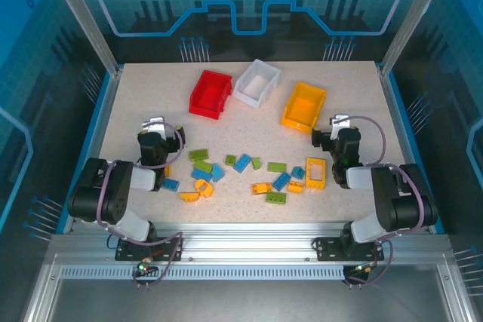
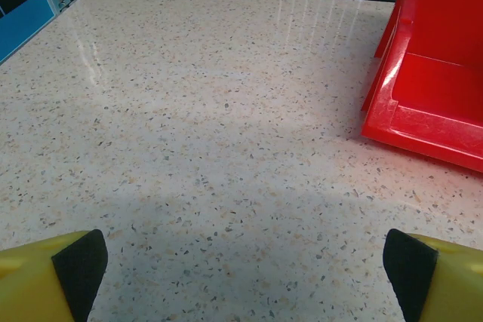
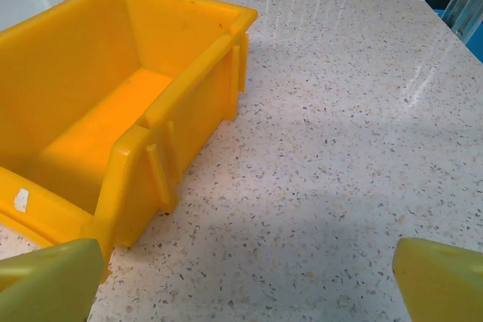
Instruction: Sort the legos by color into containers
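Left gripper: you see the jaws spread wide with nothing between them, low over bare table, at the left end of the bricks.
Red bin: on the far half of the table, ahead and to the right of the left gripper.
White bin: just beside the red bin, on its right.
Bricks: blue, green and orange-yellow, lying loose on the table between your two arms, all on the near side of the bins.
Yellow bin: right of the white bin, set a little apart.
Right gripper: jaws spread wide, nothing held, near the yellow bin's near right corner.
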